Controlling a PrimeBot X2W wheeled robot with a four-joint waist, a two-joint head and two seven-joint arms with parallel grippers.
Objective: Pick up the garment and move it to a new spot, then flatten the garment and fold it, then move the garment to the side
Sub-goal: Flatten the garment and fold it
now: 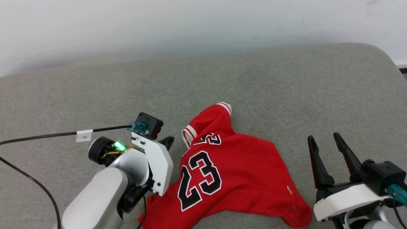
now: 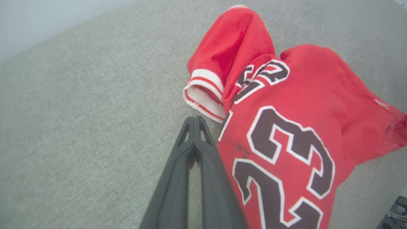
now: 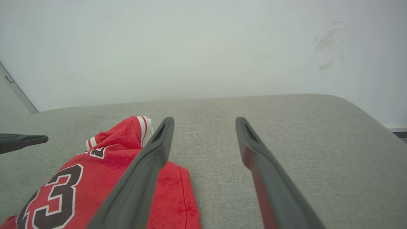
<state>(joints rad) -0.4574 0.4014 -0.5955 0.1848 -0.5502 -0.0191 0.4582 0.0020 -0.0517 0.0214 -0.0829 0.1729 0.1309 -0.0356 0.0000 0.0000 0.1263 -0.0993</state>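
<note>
Jersey [image 1: 241,159] lies rumpled, number up, mid-front of the grey cushion [image 1: 254,76]. Left claw [image 2: 194,121] is pinched shut, tips high above bare cushion just beside the striped cuff [image 2: 203,95]; no cloth seen between them. Right claw [image 1: 322,140] is spread wide near the hem corner, not touching.

Judgement: pick-up step, and the left pinch looks empty. To do it well: open left, shift onto the cuff fold, bite cloth only; right takes the far edge; lift together.

I'm seeing a grey cushion [image 3: 286,127] spreading under the right pincer [image 3: 204,120], scuffed white wall [image 3: 190,47] standing past its tips.
</note>
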